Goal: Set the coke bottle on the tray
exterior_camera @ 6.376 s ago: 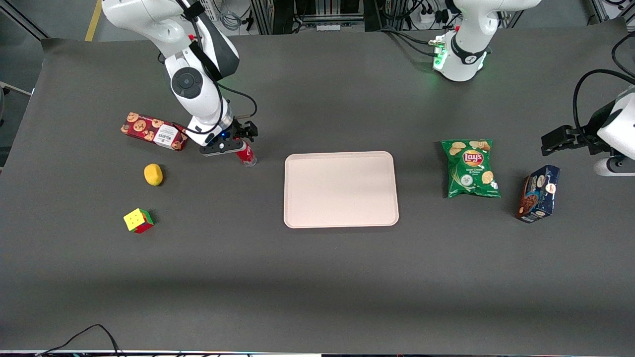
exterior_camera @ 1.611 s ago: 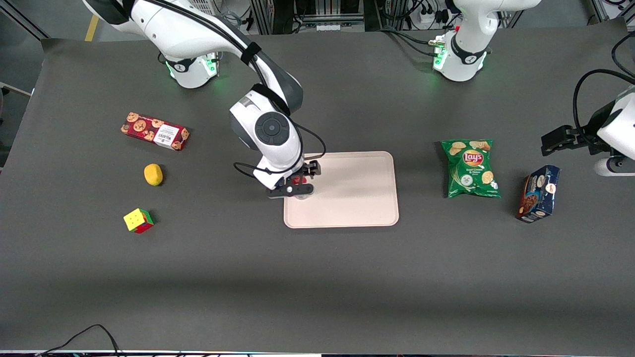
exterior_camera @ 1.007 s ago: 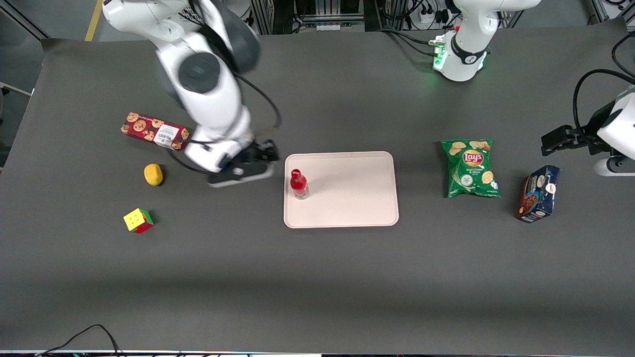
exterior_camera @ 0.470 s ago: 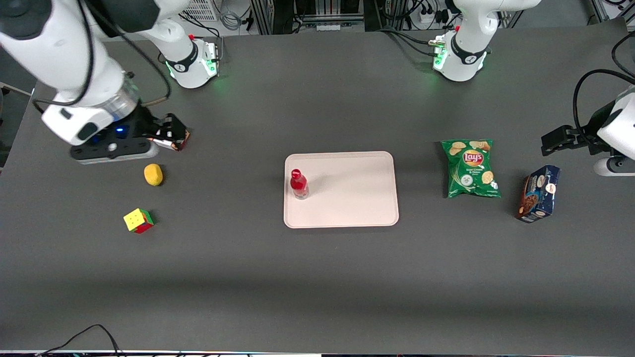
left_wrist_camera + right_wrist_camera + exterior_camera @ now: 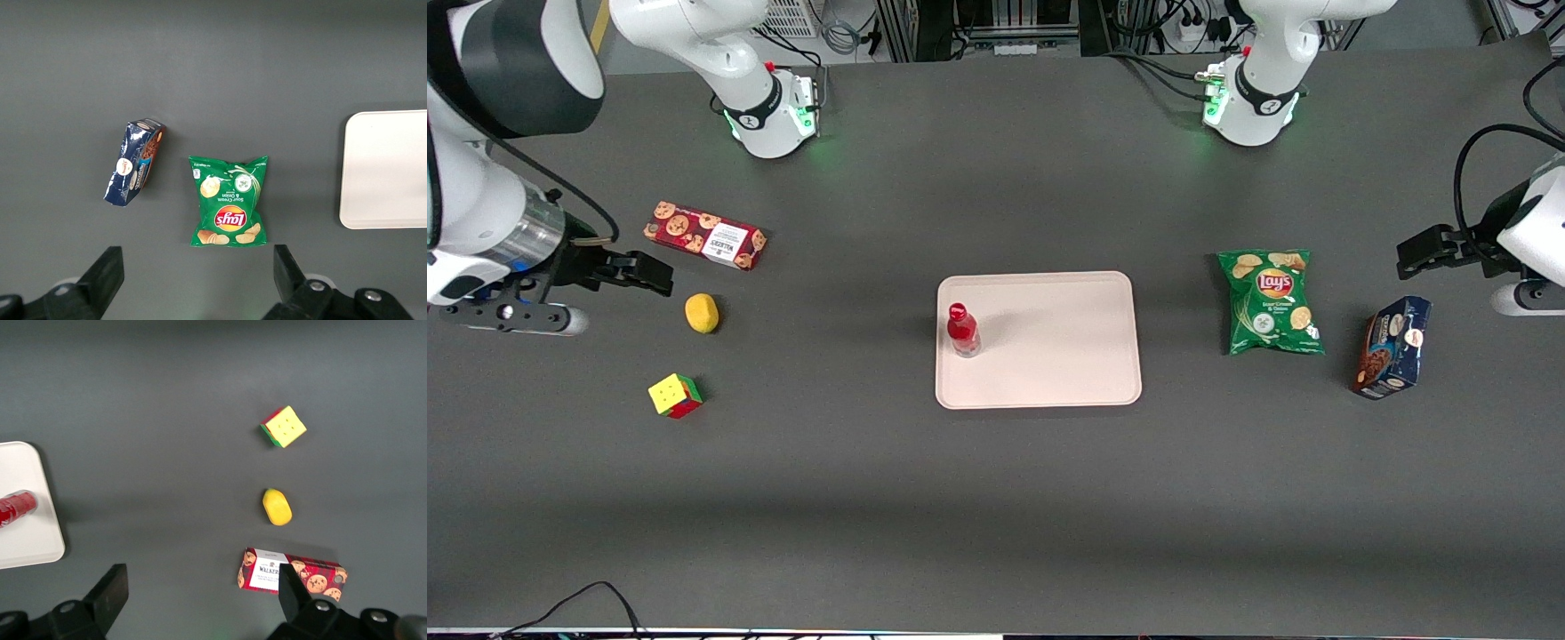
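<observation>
One small red coke bottle [image 5: 963,331] stands upright on your tray [image 5: 1049,356], its long axis vertical and its red cap pointing up. It has a narrow neck, a red body and a clear base. It sits on the tray near the short edge that faces your working arm, with pale tray surface on all sides of it. In your right wrist view the coke bottle [image 5: 16,508] shows as a red shape with white script on the white-looking tray [image 5: 27,540].

Your gripper [image 5: 618,271] hangs above the table at the working arm's end, well apart from the bottle and the tray. Its two dark fingers [image 5: 115,590] are spread wide and hold nothing.

Near your gripper lie three things. A red cookie box [image 5: 704,236] lies flat just beside it, a little farther from the front camera. A yellow lemon-like object [image 5: 702,313] sits just beside the fingertips, slightly nearer the front camera. A puzzle cube [image 5: 675,396] with a yellow top sits nearer that camera again.

Toward the parked arm's end of the table, past the tray from your gripper, lie a green chip bag [image 5: 1270,302] and a dark blue packet [image 5: 1392,347].
</observation>
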